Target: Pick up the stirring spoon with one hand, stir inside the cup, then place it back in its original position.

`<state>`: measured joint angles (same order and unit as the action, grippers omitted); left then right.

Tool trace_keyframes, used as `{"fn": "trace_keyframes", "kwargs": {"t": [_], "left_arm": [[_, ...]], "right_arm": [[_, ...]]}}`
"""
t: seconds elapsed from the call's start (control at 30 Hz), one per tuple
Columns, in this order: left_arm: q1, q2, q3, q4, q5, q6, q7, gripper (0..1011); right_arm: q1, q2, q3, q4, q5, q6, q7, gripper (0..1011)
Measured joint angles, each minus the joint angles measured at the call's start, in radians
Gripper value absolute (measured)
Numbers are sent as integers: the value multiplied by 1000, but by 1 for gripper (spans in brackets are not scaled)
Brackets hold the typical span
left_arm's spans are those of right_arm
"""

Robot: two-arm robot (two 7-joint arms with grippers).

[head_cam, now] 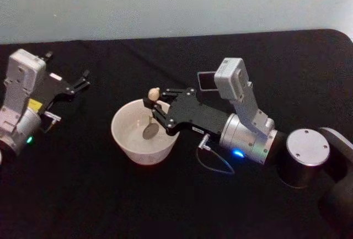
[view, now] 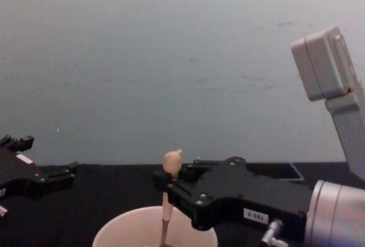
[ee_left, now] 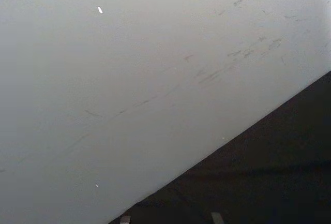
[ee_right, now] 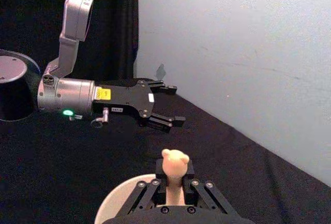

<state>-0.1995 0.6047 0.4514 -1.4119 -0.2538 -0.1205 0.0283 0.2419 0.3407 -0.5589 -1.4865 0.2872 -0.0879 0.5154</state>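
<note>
The pale cream-pink cup (head_cam: pixel 129 124) stands on the black table, a little left of centre. The stirring spoon (head_cam: pixel 154 93) stands nearly upright in it, bear-head knob on top and its lower end inside the cup. My right gripper (head_cam: pixel 159 110) reaches in from the right over the cup's rim and is shut on the spoon's stick just below the knob. From the chest, the spoon (view: pixel 171 160) rises out of the cup (view: pixel 125 230) in the right gripper (view: pixel 166 189). The right wrist view has the knob (ee_right: pixel 174 162) between the fingers. My left gripper (head_cam: pixel 67 67) is parked open at far left.
A dark grey square holder (head_cam: pixel 205 80) sits on the table behind the right arm, seen from the chest as a low box (view: pixel 279 170). The left gripper (ee_right: pixel 173 104) hovers apart from the cup. A pale wall (ee_left: pixel 155 79) bounds the table's far edge.
</note>
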Motion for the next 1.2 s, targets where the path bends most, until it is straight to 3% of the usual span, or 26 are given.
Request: {"fn": "trace_keyframes", "kwargs": {"t": [0.73,1.2], "left_arm": [[0,0,0,0,0,0,0,1001],[0,0,0,0,0,0,0,1001]], "right_arm": [[-35,44,28,-57,-5,12,4,174],[-77,86,35,-124,24,29,23,174]]}}
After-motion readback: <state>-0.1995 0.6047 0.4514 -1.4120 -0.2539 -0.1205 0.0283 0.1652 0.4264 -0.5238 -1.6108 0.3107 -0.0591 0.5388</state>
